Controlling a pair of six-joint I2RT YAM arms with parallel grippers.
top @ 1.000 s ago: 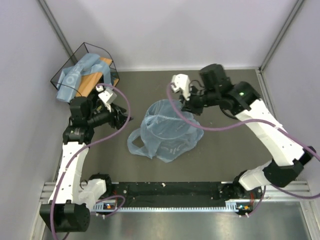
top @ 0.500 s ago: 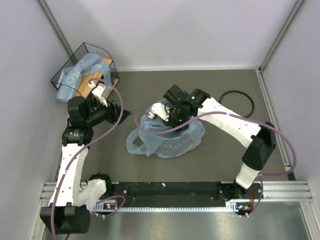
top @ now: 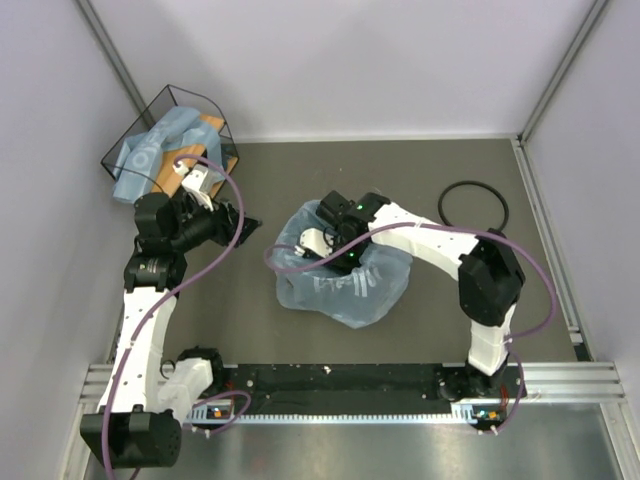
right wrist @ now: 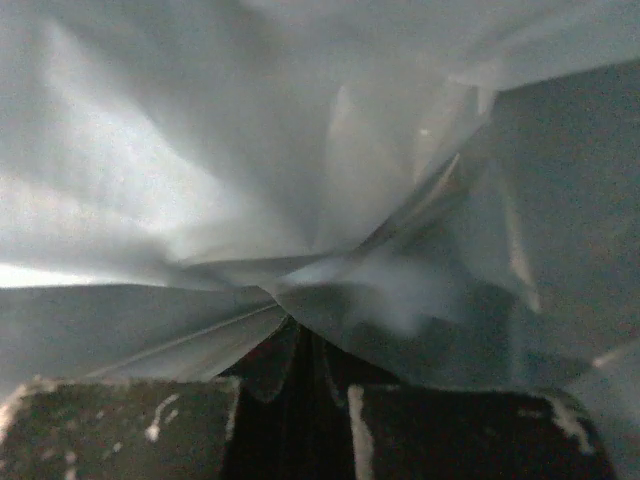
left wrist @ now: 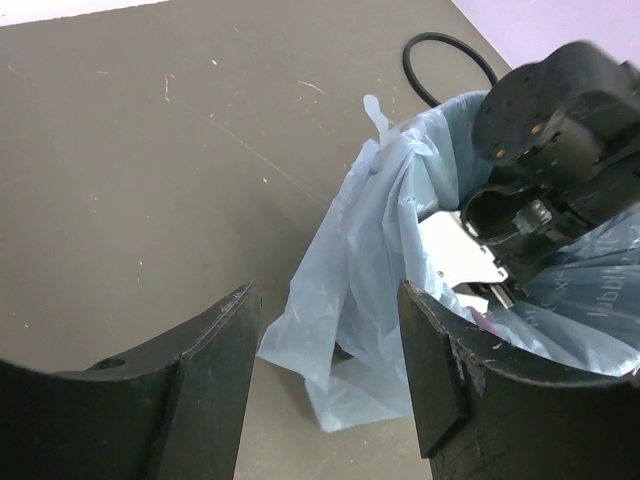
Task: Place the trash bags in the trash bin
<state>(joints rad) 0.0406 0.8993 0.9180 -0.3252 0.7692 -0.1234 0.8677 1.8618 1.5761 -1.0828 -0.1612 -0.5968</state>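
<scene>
Only the right wrist view shows the right end effector (right wrist: pixel 297 390) clenched, trash bag (right wrist: pixel 250 150) bunched against its tips. The left end effector (left wrist: pixel 325 330) is released, bag ahead.

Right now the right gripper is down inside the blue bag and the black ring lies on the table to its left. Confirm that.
Wrong side: the top view shows the black ring on the table to the right of the blue bag. The right gripper is inside it.
</scene>
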